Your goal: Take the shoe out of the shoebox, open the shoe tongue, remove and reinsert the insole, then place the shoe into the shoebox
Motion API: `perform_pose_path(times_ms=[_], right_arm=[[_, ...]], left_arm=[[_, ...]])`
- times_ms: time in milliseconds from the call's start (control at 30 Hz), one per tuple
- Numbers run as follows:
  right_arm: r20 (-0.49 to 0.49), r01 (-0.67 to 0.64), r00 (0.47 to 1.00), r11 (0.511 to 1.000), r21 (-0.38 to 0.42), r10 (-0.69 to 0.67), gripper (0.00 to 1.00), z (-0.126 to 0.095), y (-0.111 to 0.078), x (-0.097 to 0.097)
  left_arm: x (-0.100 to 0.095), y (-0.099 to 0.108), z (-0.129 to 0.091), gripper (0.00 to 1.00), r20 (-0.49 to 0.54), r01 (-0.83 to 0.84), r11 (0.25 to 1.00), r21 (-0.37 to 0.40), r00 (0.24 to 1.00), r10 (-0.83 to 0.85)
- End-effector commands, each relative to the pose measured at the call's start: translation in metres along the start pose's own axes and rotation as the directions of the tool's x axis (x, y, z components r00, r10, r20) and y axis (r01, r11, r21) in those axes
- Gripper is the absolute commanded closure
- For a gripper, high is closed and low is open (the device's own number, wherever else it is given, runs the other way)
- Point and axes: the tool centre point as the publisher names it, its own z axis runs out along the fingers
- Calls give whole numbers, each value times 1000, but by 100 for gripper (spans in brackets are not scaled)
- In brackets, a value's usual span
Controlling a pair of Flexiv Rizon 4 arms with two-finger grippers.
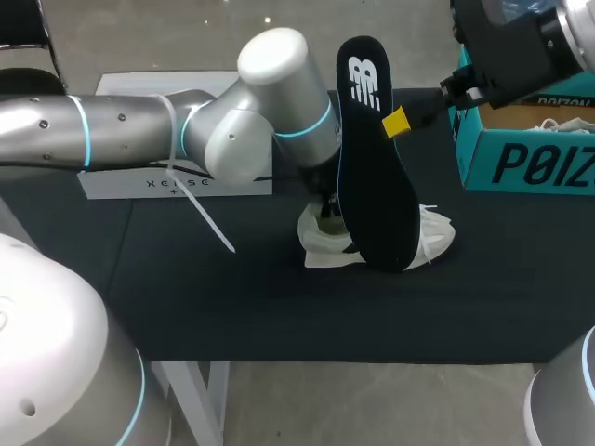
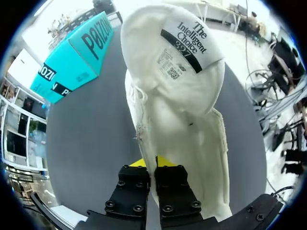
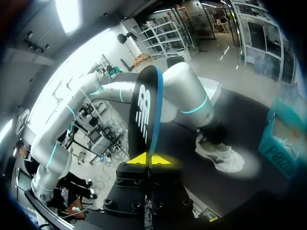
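Above the shoe (image 2: 182, 124), my right gripper (image 1: 398, 123) pinches the insole (image 1: 376, 158) clear; my left gripper (image 2: 152, 163) clamps its rim, steadying it.

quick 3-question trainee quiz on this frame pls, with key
1. True or false: the insole lies flat inside the shoe.
2. Fill in: the left hand is shut on the ____.
3. Which hand holds the insole? A) left hand B) right hand C) neither

Key:
1. False: it is held upright, not lying flat in the shoe.
2. shoe
3. B
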Motion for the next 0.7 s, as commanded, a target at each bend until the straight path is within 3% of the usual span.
perform_pose_path(times_ms=[33,233,500,700], right_arm=[[0,-1,1000,1000,5,1,100,2,3,0],[0,-1,1000,1000,5,1,100,2,3,0],[0,-1,1000,1000,5,1,100,2,3,0],[0,-1,1000,1000,5,1,100,2,3,0]], left_arm=[[-3,0,-4,100,-3,-29,999,16,1000,29],[-7,-6,-12,100,-37,-137,989,58,990,139],[-16,-11,-18,100,-44,-313,950,24,949,313],[-29,-20,-32,100,-96,-397,906,146,906,412]])
